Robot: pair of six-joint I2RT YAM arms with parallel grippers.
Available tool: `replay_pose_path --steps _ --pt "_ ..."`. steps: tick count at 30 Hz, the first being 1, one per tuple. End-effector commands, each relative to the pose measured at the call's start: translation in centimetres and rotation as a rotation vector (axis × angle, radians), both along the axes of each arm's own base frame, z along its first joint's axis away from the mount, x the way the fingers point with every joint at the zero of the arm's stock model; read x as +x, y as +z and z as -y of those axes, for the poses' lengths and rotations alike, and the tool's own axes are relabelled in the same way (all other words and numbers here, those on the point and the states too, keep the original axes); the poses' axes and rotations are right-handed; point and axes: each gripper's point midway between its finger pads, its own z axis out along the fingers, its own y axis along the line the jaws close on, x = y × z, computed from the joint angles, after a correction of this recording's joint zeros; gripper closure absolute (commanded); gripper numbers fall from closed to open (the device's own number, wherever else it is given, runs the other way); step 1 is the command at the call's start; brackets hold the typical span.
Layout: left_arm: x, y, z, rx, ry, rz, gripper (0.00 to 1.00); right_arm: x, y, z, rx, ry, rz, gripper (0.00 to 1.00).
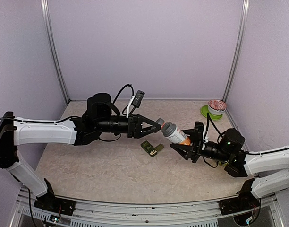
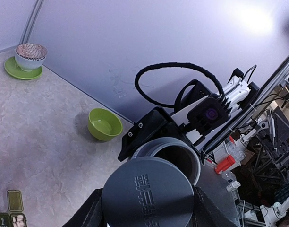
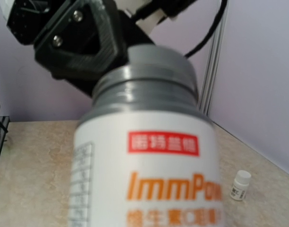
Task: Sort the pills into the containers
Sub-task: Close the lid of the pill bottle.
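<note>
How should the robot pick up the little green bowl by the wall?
Probably best by its rim, coming straight down from above, with one finger inside and one outside. The green bowl sits upright with its mouth open upward, and its round body looks too wide to squeeze from the sides. Take the part of the rim away from the wall, where there seems more room.

Beige table (image 1: 88,161): saucer (image 1: 204,112), green bowl (image 2: 105,124), pill box
</note>
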Motion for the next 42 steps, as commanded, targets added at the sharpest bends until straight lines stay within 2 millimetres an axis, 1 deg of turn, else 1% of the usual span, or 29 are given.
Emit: replay_pose_path --steps 1,12,15,26,31,35,42 --pt "-0.6 2.2 1.1 -0.056 -0.040 0.016 0.56 -0.1 2.3 -0.4 0.046 0.008 0.048 1.00" --pt "-1.2 2.9 1.7 -0.086 -0.056 0.004 0.56 0.0 2.4 -0.8 0.048 0.019 0.046 1.00" --pt "-1.3 2.8 1.9 -0.082 -0.056 -0.005 0.56 0.1 2.4 -0.9 0.047 0.016 0.044 1.00" --pt "-0.5 0.4 2.6 -0.005 0.001 -0.051 0.55 0.9 2.0 -1.0 0.032 -0.022 0.022 1.00" --pt "0.6 -1.0 2.7 0.049 0.063 -0.093 0.55 1.8 1.8 -0.7 0.017 -0.081 0.015 1.00" --pt "1.2 -2.5 2.9 0.094 0.093 -0.154 0.55 2.4 1.7 -0.3 -0.004 -0.137 0.039 1.00" --pt "1.5 -4.2 3.2 0.124 0.110 -0.238 0.56 3.7 1.7 -0.2 -0.072 -0.226 0.102 1.00"
